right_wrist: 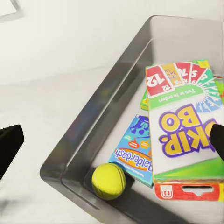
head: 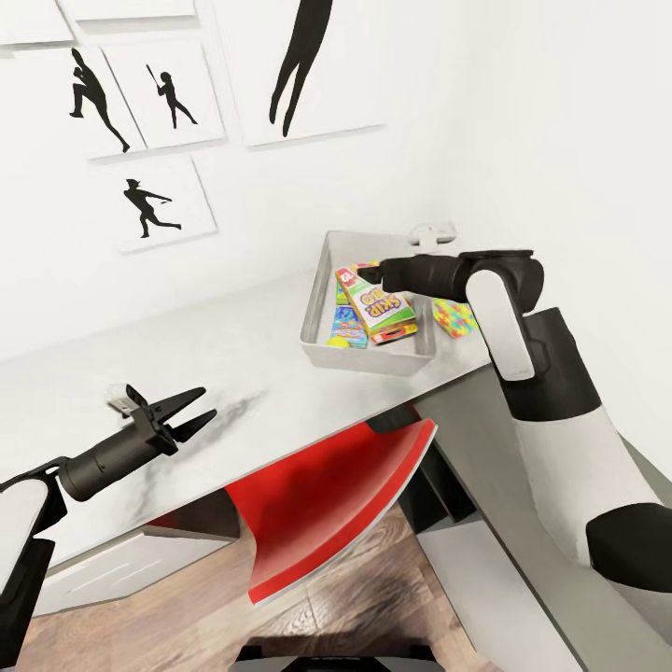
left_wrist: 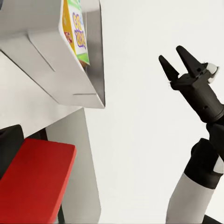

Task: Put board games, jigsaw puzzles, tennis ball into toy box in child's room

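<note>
The light-grey toy box (head: 320, 280) stands on the table (head: 215, 364) near its right end. Inside it the green Skip-Bo board game (head: 378, 303) lies on top of a teal-blue game (right_wrist: 133, 154) and a green-edged one (right_wrist: 144, 100). The tennis ball (right_wrist: 108, 181) rests in the box's near corner. My right gripper (head: 369, 273) hovers open just above the Skip-Bo box (right_wrist: 182, 126), fingers spread wide. A jigsaw puzzle (head: 455, 317) lies on the table just right of the toy box. Over the table's near left part, my left gripper (head: 182, 415) is open and holds nothing.
A red chair (head: 327, 495) is tucked under the table, below the toy box. The small white object (head: 431, 233) seen behind the box is part of my right gripper. Black silhouette pictures (head: 149, 201) hang on the white wall. Wood floor (head: 373, 607) lies below.
</note>
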Robot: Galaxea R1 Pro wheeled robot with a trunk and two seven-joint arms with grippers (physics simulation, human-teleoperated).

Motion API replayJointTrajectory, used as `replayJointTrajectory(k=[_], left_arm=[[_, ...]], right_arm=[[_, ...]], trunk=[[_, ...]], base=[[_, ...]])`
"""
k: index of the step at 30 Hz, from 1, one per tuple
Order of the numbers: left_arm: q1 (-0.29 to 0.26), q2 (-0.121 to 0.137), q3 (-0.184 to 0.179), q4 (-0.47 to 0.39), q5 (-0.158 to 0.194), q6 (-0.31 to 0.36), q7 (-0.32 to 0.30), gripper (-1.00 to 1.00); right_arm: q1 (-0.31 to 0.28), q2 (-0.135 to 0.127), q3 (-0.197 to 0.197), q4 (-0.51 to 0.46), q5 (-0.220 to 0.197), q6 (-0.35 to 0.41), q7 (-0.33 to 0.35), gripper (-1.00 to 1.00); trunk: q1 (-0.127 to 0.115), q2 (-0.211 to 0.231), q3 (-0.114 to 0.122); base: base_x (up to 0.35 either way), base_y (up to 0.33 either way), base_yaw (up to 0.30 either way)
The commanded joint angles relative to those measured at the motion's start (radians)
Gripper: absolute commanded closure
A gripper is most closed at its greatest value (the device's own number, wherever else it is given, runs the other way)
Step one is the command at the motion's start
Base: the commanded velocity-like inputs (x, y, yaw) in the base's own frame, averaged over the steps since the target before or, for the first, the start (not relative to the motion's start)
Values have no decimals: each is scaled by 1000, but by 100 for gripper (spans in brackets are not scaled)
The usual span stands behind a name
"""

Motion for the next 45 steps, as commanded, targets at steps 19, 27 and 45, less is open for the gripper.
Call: replayJointTrajectory(k=[19, 27, 45], left_arm=[[0, -6, -12, 1, -7, 0, 18, -100], [-1, -7, -14, 2, -7, 0, 60, -100], [-143, 0, -11, 11, -1, 5, 200, -100]], right_arm=[[16, -11, -36, -60, -9, 2, -11, -100], [17, -4, -36, -59, -9, 2, -12, -100], [1, 11, -126, 129, -11, -27, -245, -100]], trunk=[[1, -2, -1], [1, -2, -1], [1, -2, -1]], base=[[0, 0, 0], [0, 0, 0], [0, 0, 0]])
